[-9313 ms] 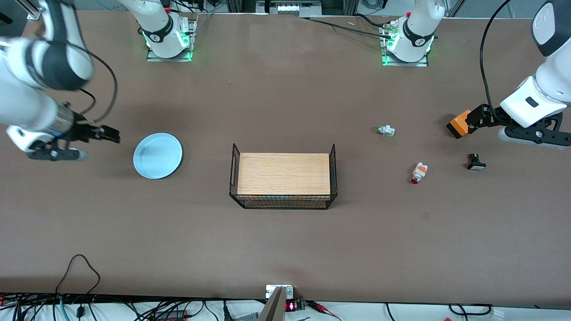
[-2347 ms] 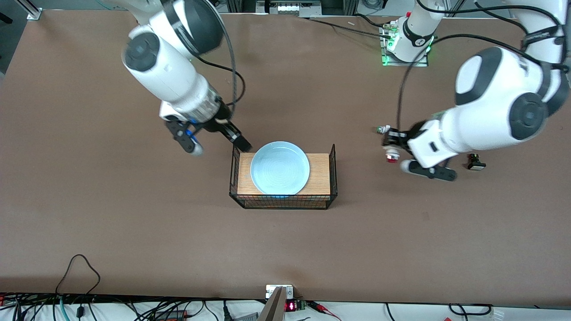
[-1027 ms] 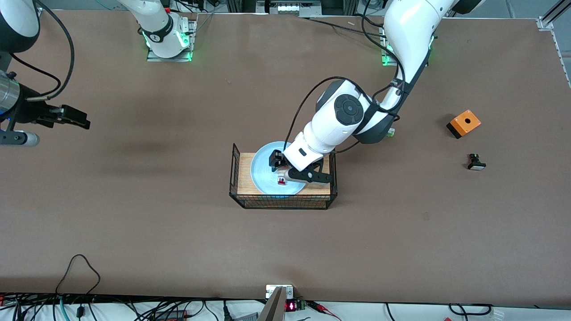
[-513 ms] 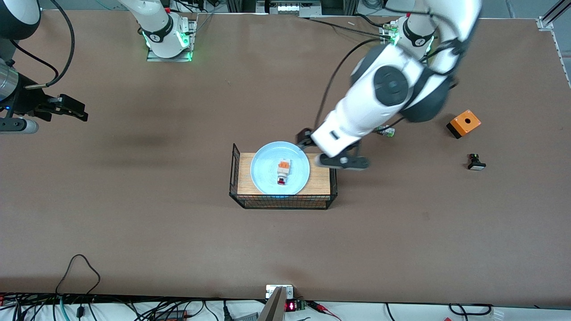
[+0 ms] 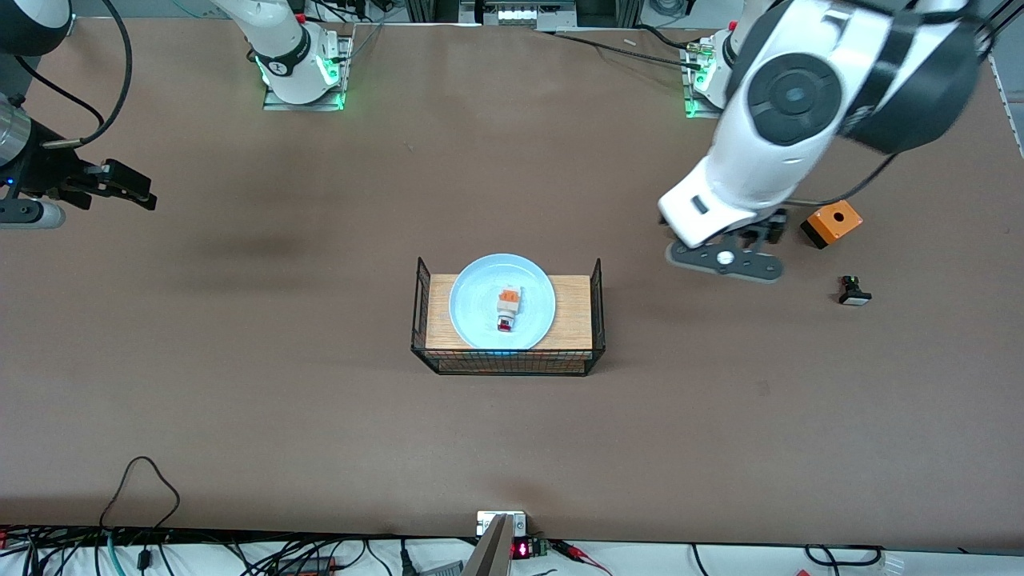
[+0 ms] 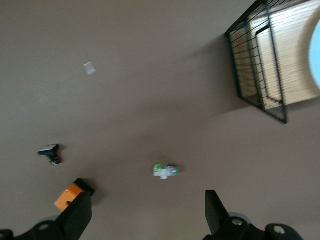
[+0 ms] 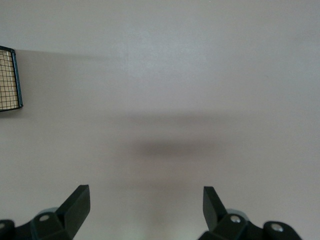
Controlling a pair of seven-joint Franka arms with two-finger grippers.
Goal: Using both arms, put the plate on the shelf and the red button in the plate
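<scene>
The pale blue plate (image 5: 480,298) lies on the wooden board in the wire basket (image 5: 422,304) at the table's middle. The red button (image 5: 507,307) lies on the plate, red cap toward the front camera. My left gripper (image 5: 764,234) hangs open and empty above the table beside the orange box (image 5: 833,221). Its wrist view shows the open gripper (image 6: 145,220) over bare table, the basket (image 6: 260,75) and a sliver of the plate (image 6: 316,55). My right gripper (image 5: 136,190) waits open and empty over the right arm's end of the table; its wrist view (image 7: 145,210) shows bare table.
A green-tipped white switch (image 6: 165,171) lies under the left hand and is hidden in the front view. A small black part (image 5: 853,292) lies nearer the front camera than the orange box. Both show in the left wrist view: the part (image 6: 50,152), the box (image 6: 70,196).
The left gripper let go of the red button on the plate and has drawn back toward the left arm's end of the table. The right arm has risen.
</scene>
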